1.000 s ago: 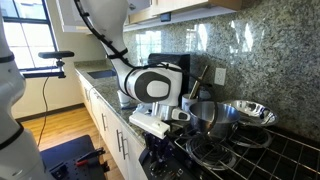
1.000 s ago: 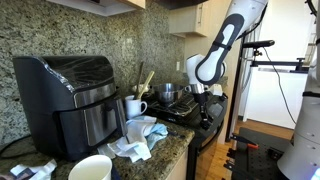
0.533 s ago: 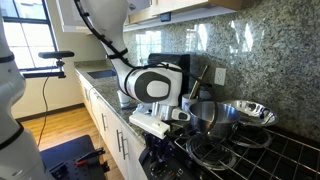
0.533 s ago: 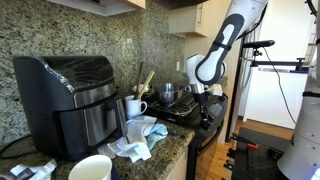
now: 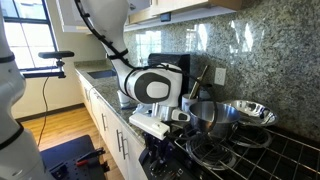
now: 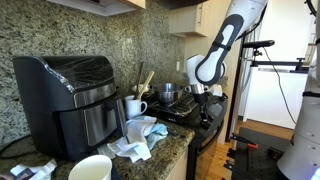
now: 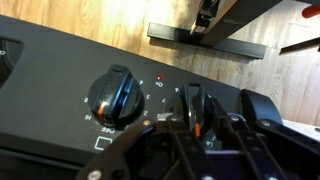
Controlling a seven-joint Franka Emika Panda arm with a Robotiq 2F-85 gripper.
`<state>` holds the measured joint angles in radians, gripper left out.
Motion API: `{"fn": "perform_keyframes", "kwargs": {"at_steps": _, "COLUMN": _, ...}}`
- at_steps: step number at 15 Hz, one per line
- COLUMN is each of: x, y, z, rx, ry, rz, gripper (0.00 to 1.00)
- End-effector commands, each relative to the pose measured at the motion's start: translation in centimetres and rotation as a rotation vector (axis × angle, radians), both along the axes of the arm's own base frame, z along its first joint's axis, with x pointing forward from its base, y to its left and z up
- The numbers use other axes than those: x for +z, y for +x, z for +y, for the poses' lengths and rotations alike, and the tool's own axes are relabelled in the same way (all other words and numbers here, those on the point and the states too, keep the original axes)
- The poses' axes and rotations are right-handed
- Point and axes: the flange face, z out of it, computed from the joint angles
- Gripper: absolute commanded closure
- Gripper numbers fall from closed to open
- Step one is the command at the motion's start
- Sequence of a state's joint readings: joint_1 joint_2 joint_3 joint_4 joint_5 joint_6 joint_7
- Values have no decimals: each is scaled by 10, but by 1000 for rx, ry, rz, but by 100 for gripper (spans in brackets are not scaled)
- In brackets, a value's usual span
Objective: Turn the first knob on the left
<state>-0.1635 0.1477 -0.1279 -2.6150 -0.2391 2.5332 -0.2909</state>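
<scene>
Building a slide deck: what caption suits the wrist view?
Pincer at one stove knob, a second knob beside it on the black panel.

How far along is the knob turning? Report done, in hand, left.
Done: the gripper is at the black stove front panel. In hand: its fingers flank a black knob with a red mark; grip unclear. Left: the turn itself; the round black knob with an orange pointer beside it is untouched.
</scene>
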Motion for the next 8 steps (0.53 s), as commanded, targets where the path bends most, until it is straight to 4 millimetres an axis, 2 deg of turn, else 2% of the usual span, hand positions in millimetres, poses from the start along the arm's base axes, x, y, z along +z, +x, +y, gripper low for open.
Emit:
{"fn": "perform_keyframes", "kwargs": {"at_steps": 1, "x": -36, "y": 1, "z": 7, "rx": 2, "ry": 28, "rz": -10, "gripper": 37}}
{"fn": "perform_keyframes", "kwargs": {"at_steps": 5, "x": -57, "y": -1, "z": 9, "rx": 0, "ry": 40, "rz": 1, "gripper": 6}}
{"fn": "perform_keyframes", "kwargs": {"at_steps": 6, "x": -55, "y": 0, "z": 10, "rx": 0, "ry": 40, "rz": 1, "gripper": 1}}
{"fn": "perform_keyframes", "kwargs": {"at_steps": 8, "x": -55, "y": 0, "z": 8, "rx": -5, "ry": 40, "rz": 2, "gripper": 0}}
